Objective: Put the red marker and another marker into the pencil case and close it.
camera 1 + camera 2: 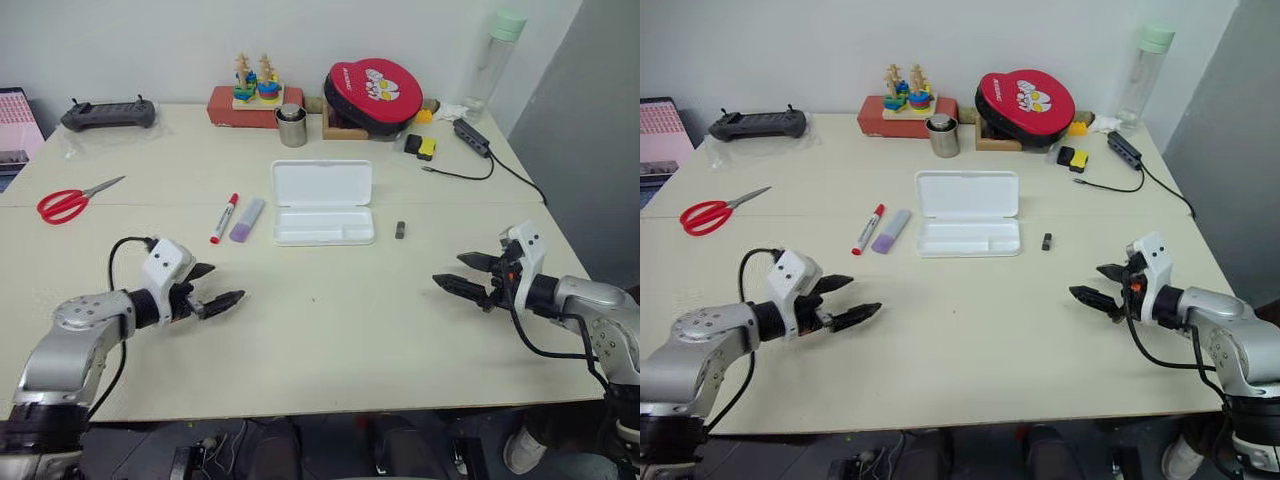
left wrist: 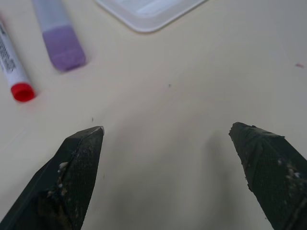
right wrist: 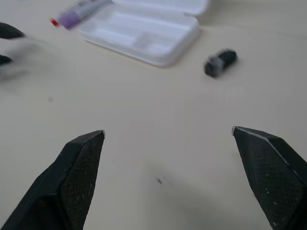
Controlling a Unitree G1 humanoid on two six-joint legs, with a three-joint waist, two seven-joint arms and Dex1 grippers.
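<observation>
Both grippers hover low over the table's (image 1: 330,340) near half, empty, jaws spread wide: the left gripper (image 1: 212,290) toward the near-left corner, the right gripper (image 1: 466,274) toward the near-right. Mid-table the pencil case (image 1: 323,203) lies open, lid folded toward the far edge. Just beside its left side rest the red marker (image 1: 224,218) and the lavender marker (image 1: 247,219), side by side (apparently not touching). Nothing is packed yet; the reach is only starting. Next, the left gripper likely needs to advance and close on one marker's barrel.
</observation>
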